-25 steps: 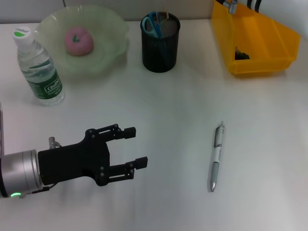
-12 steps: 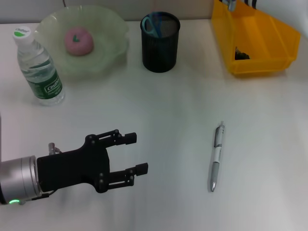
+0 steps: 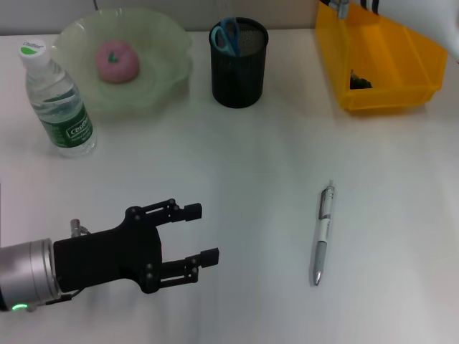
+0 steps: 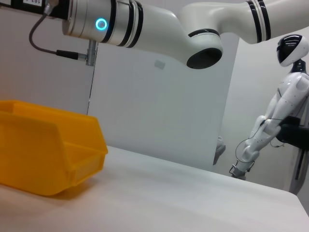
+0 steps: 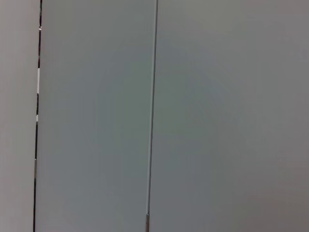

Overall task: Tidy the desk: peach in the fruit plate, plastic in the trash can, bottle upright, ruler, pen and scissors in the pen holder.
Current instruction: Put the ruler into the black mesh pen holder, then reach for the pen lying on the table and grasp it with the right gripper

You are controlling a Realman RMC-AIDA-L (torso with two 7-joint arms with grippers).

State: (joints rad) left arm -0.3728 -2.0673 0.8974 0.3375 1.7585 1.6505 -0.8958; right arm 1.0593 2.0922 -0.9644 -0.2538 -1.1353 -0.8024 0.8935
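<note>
A silver pen lies on the white desk right of centre. My left gripper hovers open and empty at the lower left, well apart from the pen. The black mesh pen holder stands at the back with blue-handled scissors in it. The pink peach rests in the pale green fruit plate. The bottle stands upright beside the plate. The yellow trash can holds a dark scrap; I cannot tell if it is the plastic. The ruler is out of view.
A white part of my right arm shows at the top right corner, above the bin. In the left wrist view that arm hangs over the yellow bin. The right wrist view shows only a grey wall.
My left gripper has drifted slightly toward the front edge, still open. A white part of the right arm is still in the top right corner.
</note>
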